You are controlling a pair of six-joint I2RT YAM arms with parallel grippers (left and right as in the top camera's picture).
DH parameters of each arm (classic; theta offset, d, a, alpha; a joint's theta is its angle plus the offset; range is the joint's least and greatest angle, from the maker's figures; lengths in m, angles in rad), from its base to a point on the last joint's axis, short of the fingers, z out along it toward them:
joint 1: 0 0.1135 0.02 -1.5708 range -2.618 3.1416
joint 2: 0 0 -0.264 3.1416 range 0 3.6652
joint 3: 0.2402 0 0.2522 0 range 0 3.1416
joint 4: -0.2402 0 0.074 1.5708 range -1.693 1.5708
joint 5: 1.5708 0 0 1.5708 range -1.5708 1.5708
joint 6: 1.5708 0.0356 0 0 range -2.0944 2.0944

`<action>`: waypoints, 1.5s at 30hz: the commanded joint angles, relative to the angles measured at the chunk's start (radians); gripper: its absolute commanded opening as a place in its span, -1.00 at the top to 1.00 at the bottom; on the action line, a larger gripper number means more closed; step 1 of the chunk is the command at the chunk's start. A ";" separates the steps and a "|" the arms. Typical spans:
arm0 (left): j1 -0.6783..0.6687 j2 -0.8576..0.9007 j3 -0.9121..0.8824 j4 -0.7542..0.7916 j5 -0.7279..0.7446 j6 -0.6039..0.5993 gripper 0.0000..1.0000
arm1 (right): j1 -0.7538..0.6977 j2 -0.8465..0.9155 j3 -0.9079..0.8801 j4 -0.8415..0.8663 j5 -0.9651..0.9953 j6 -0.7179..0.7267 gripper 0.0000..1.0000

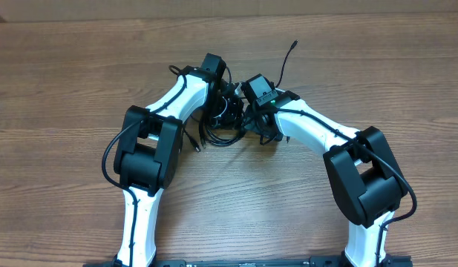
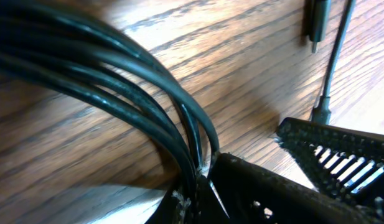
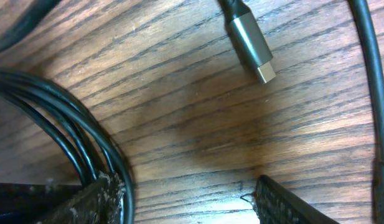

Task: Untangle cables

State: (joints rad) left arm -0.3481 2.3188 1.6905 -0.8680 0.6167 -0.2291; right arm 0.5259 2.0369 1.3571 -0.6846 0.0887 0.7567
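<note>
Untangling barely begun: cables (image 1: 217,132) lie bunched mid-table, left gripper (image 2: 248,146) clamped on the bundle, right gripper (image 3: 188,183) open beside it; next move probably needs the right to pinch one strand and draw it clear

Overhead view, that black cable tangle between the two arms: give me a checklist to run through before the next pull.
1. Hold: left gripper shut on the bundle of thin black cables: ok.
2. Opening: right gripper open over the bare brown wooden table: ok.
3. Second hold: the cables pass beside one finger of the right gripper, none between the two: not ok.
4. Loose end: grey metal plug lies free on the wood: ok.
5. Knots inside the bundle: cannot tell.
</note>
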 commanded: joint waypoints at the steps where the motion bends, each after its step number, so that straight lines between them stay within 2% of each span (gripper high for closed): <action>1: 0.034 0.088 -0.036 -0.026 -0.232 0.035 0.92 | 0.007 0.062 -0.015 -0.008 -0.020 -0.066 -0.40; 9: 0.047 0.088 -0.036 -0.029 -0.232 0.043 0.92 | 0.007 0.062 0.013 0.015 -0.019 -0.174 -0.51; 12: 0.048 0.088 -0.036 -0.029 -0.232 0.043 0.92 | 0.007 0.062 0.084 -0.061 -0.018 -0.190 -0.26; 13: 0.048 0.088 -0.036 -0.029 -0.232 0.043 0.92 | 0.007 0.062 0.111 -0.084 -0.018 -0.190 -0.11; 16: 0.048 0.088 -0.036 -0.029 -0.232 0.043 0.92 | 0.011 0.062 0.157 -0.114 -0.010 -0.190 0.17; 20: 0.048 0.088 -0.036 -0.030 -0.233 0.045 0.92 | 0.024 0.064 0.159 -0.107 0.014 -0.190 0.31; 24: 0.050 0.088 -0.036 -0.035 -0.235 0.050 0.92 | 0.047 0.066 0.151 -0.099 0.060 -0.190 0.09; 35: 0.085 0.088 -0.036 -0.049 -0.230 0.049 0.92 | 0.066 0.075 0.140 -0.053 0.068 -0.189 0.01; 45: 0.088 0.088 -0.036 -0.048 -0.224 0.050 0.92 | 0.092 0.120 0.139 -0.020 0.068 -0.189 -0.26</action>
State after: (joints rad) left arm -0.2749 2.3188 1.6951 -0.9138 0.6090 -0.1986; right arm 0.6086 2.1296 1.4933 -0.7128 0.1520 0.5713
